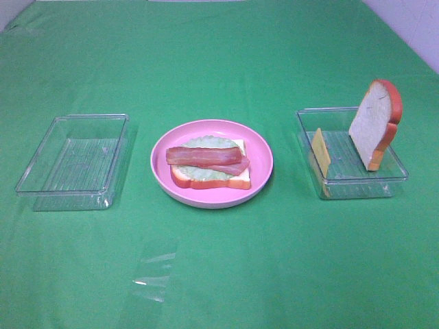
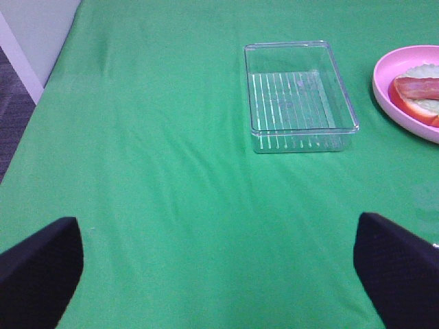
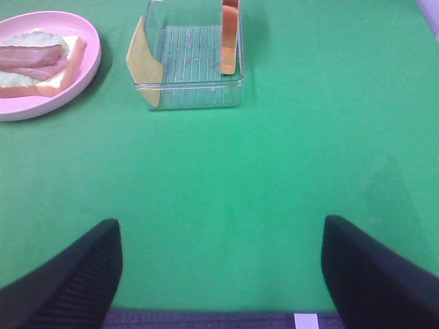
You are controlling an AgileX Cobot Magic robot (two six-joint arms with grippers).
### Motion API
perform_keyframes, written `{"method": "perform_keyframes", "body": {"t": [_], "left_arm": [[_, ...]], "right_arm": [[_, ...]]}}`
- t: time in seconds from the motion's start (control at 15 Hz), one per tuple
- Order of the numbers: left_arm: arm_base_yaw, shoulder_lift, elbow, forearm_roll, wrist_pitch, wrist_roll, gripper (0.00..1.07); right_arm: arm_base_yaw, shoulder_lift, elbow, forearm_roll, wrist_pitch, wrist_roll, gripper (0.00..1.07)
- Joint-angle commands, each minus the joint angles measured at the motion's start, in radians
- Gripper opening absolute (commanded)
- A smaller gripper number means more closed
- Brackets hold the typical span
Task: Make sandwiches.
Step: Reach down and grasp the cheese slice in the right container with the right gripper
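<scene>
cloth: green tablecloth (image 1: 219,274).
trays: clear plastic left tray (image 1: 75,161) bare; right tray (image 1: 357,181) holds spare parts.
plate: round pink plate (image 1: 159,164), centre, carries part-built sandwich (image 1: 206,156): bread, lettuce, bacon.
top: white orange-crusted bread slice (image 1: 374,127) upright in right tray.
cheese: yellow cheese slice (image 1: 320,151) leaning at tray wall, inside or outside unclear.
jaws: left gripper (image 2: 216,229), right gripper (image 3: 219,226) both agape, empty.
step: probably cheese; pinch top edge, lift straight.
</scene>
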Motion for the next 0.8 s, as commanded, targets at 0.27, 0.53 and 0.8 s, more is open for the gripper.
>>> {"method": "perform_keyframes", "body": {"t": [0.27,0.53,0.8], "left_arm": [[-0.001,-0.020,-0.001,0.000,-0.010,0.000,1.01],[-0.001,-0.020,-0.001,0.000,-0.010,0.000,1.01],[-0.001,-0.020,-0.001,0.000,-0.010,0.000,1.01]], "right_arm": [[0.002,0.571,-0.223,0.107,0.051,-0.030,0.76],[0.002,0.971,-0.396,0.107,0.020,-0.055,0.77],[0.009,1.285,-0.588,0.163,-0.051,-0.105,0.77]]}}
